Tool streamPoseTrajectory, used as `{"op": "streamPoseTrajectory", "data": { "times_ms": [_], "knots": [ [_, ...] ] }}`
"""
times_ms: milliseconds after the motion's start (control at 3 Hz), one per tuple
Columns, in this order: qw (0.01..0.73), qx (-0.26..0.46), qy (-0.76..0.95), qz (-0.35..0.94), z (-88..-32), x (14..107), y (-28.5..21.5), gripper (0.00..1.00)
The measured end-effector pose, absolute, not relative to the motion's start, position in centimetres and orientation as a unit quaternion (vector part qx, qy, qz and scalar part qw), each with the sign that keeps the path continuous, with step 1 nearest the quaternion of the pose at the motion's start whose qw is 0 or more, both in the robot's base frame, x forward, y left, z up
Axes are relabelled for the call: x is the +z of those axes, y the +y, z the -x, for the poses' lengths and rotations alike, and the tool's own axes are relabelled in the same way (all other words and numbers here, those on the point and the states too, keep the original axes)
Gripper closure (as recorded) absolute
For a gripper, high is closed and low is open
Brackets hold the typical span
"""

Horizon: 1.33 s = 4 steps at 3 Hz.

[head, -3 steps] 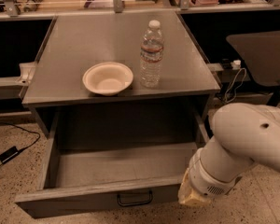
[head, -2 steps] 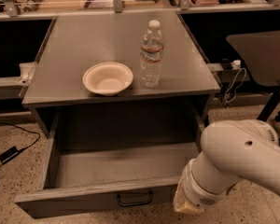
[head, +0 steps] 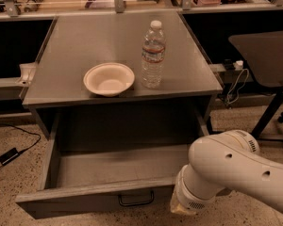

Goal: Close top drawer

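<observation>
The top drawer (head: 115, 173) stands pulled wide open, the pincer (head: 181, 208) at 5 o'clock beside its front edge, its spread impossible to tell.

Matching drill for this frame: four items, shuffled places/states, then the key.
1 top drawer
2 bowl
3 water bottle
4 hand

A upright on the cabinet top
B pulled out, open
C low, at the drawer front's right end
D white, near the top's front edge

Pairs: 1-B; 2-D; 3-A; 4-C
</observation>
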<state>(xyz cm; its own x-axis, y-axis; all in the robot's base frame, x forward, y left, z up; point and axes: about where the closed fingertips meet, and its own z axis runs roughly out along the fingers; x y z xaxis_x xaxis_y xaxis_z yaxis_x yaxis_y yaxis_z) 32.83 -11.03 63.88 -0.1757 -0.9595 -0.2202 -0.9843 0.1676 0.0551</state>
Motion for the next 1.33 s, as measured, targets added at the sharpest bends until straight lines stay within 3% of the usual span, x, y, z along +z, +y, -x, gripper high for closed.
{"op": "streamPoseTrajectory", "data": {
  "times_ms": [667,1333],
  "knots": [
    [0.085,0.074,0.777,0.619,-35.3,61.4,-10.0,1.0],
    [0.229,0.051,0.789,0.567,-40.3,61.5,-12.1,1.0]
  ]
}}
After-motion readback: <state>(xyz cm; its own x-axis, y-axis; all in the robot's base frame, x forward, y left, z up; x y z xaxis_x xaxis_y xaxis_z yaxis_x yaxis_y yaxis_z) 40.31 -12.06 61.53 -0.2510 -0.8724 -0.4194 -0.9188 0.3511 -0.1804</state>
